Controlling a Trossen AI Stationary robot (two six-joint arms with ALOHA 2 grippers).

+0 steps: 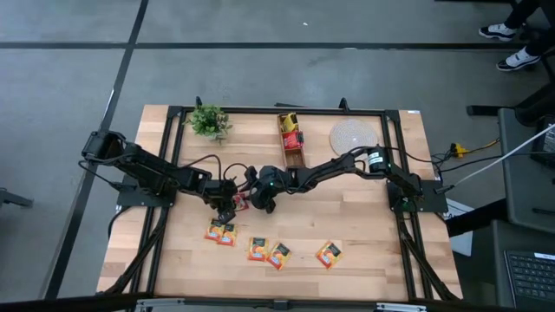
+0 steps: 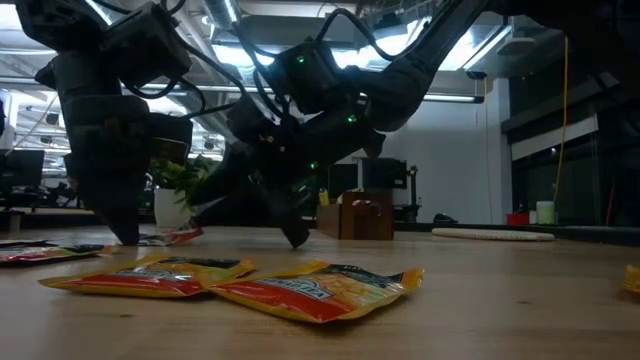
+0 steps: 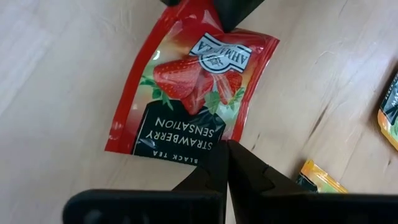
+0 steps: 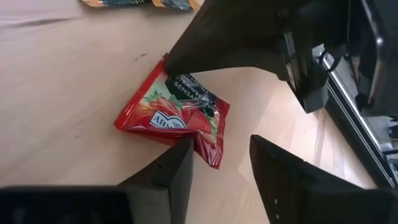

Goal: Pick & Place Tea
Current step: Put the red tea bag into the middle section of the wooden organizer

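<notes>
Wooden desk point(image 1: 364, 225) planks fill the middle of the high view. Nearest its lower edge lie five orange-yellow tea sachets point(image 1: 278, 255) in a loose row. Just above them, at centre left, a red strawberry tea sachet point(image 3: 193, 93) lies flat between both hands: the left hand point(image 1: 228, 208), fingers pressed together, tips at one edge; the right hand point(image 1: 257, 199), fingers apart, straddling the opposite edge. Farther up stand a potted plant point(image 1: 208, 120), a wooden box point(image 1: 292, 139) and a round woven mat point(image 1: 354, 135).
</notes>
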